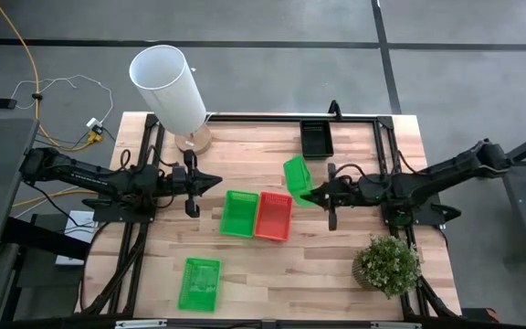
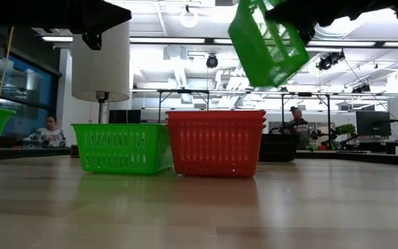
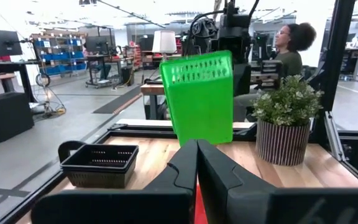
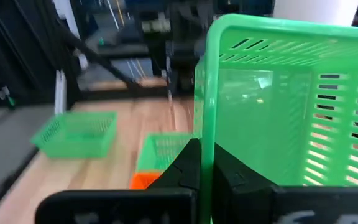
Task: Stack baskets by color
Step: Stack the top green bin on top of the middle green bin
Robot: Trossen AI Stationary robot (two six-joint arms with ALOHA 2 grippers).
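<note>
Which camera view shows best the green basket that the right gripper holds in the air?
The left wrist view: the lifted green basket hangs whole and unobstructed, the right gripper above it. The low view cuts off its top, the high view shows it small, and the right wrist view shows only part of it.

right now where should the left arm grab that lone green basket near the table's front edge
Probably its rim. The lone green basket sits upright, mouth up and apart from the others, so come straight down from above and close the fingers over one thin mesh wall. A short-end wall looks easiest, since the walls are shallow and nothing crowds it.
</note>
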